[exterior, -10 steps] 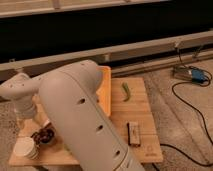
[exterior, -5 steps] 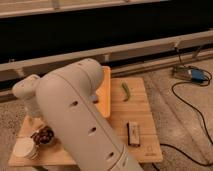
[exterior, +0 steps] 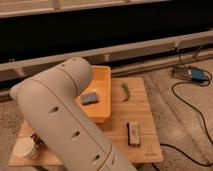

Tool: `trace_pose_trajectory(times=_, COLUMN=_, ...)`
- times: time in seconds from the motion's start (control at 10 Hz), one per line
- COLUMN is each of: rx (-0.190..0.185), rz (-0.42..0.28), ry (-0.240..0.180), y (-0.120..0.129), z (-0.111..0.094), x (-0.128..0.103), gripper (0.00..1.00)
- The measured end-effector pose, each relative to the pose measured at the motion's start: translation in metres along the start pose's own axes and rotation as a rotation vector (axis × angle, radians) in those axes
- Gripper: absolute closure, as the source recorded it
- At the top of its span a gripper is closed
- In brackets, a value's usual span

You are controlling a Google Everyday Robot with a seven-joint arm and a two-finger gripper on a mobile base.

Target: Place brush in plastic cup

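The plastic cup (exterior: 25,148), squat and white, stands at the front left corner of the wooden table (exterior: 145,112). No brush shows; it is hidden or out of view. My big white arm (exterior: 65,125) fills the left foreground and covers the table's left half. The gripper is hidden behind the arm, low on the left. A dark bunch lies just right of the cup.
A yellow tray (exterior: 103,80) at the table's middle back holds a blue-grey pad (exterior: 90,98). A green pod (exterior: 125,91) lies right of the tray. A light tan block with a dark side lies near the front right. On the floor at right are black cables and a blue box (exterior: 198,75).
The arm's elbow has swung to the left, and the inside of the tray with the blue-grey pad has come into sight. The things on the table have stayed put.
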Motion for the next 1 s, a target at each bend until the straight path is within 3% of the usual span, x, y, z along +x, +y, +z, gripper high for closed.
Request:
trace_pose_trajectory(times=0.2, rx=0.013, rz=0.002, ry=-0.003, y=0.000, z=0.005, x=-0.001, gripper=0.35)
trace_pose_trajectory(times=0.4, rx=0.027, rz=0.007, ry=-0.002, y=-0.002, z=0.011, x=0.000, gripper=0.46)
trace_pose_trajectory(times=0.9, rx=0.007, rz=0.038, ry=-0.005, y=-0.015, z=0.012, x=0.003, gripper=0.96)
trace_pose_trajectory(times=1.0, rx=-0.010, rz=0.036, ry=-0.011, y=-0.015, z=0.008, x=0.003, gripper=1.00)
